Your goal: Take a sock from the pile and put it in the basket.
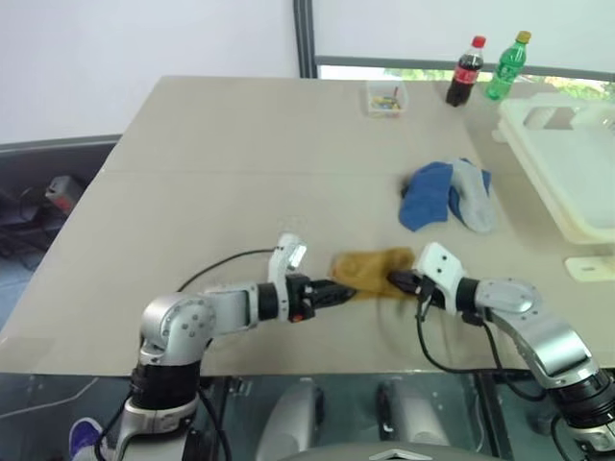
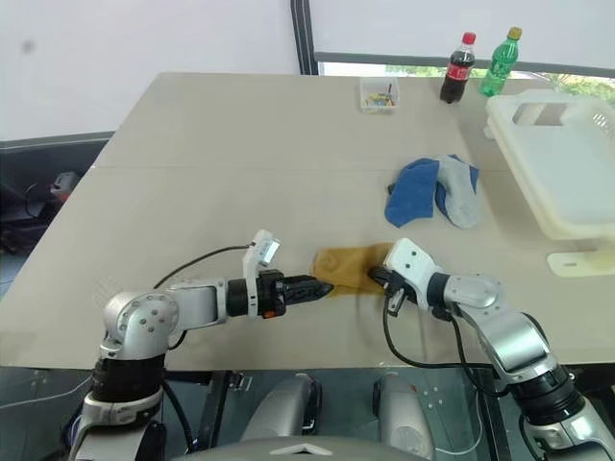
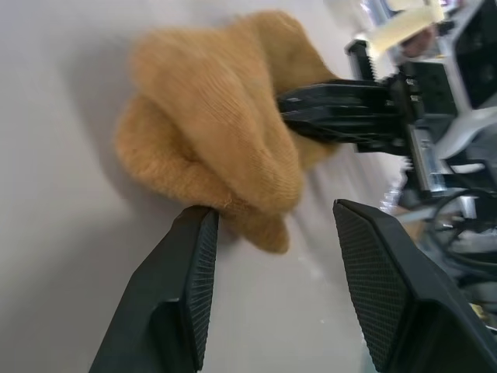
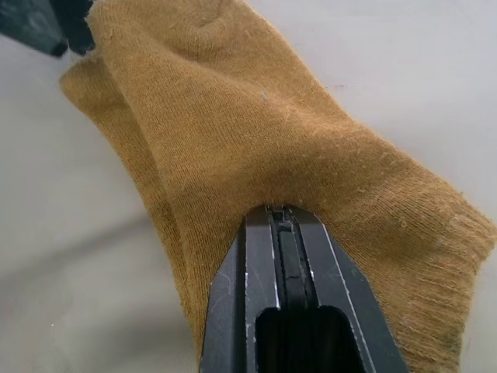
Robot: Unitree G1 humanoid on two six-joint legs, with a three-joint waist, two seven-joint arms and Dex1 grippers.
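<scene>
A mustard-yellow sock [image 1: 373, 267] lies crumpled on the beige table near its front edge, apart from the pile [image 1: 447, 195] of blue and grey socks farther back. My right gripper [image 4: 279, 214] is shut on the sock's right side, pinching a fold of it. From the left, my left gripper [image 3: 276, 211] stands open with the sock's bunched end between its fingers [image 3: 190, 272]; one finger touches the fabric. In the head views the two grippers [image 1: 344, 293] [image 1: 394, 280] face each other across the sock. The cream-white basket [image 1: 553, 182] stands at the table's right edge.
A cola bottle [image 1: 466, 72], a green bottle [image 1: 506, 67] and a small clear box [image 1: 385, 98] stand at the table's far side. A small white piece [image 1: 588, 268] lies in front of the basket. The table's front edge runs just below both grippers.
</scene>
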